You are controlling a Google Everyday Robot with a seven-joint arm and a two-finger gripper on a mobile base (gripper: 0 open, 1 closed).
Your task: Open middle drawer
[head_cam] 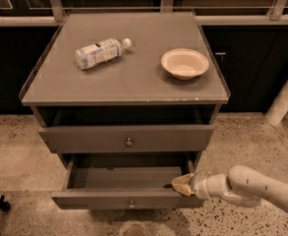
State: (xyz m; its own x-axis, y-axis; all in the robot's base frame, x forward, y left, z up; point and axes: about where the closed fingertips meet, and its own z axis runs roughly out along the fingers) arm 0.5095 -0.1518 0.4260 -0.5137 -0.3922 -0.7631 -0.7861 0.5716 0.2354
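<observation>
Middle drawer (109,178) stands pulled out at 6 o'clock, below the upper drawer (126,137). Gripper (182,185) sits at its 3 o'clock end, against the front panel's top edge; opening: shut. Bottle (100,52) at 11 o'clock, bowl (184,63) at 1 o'clock.

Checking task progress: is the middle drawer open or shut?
Open: the middle drawer sticks out, its inside showing. The gripper sits at its right front corner.
</observation>
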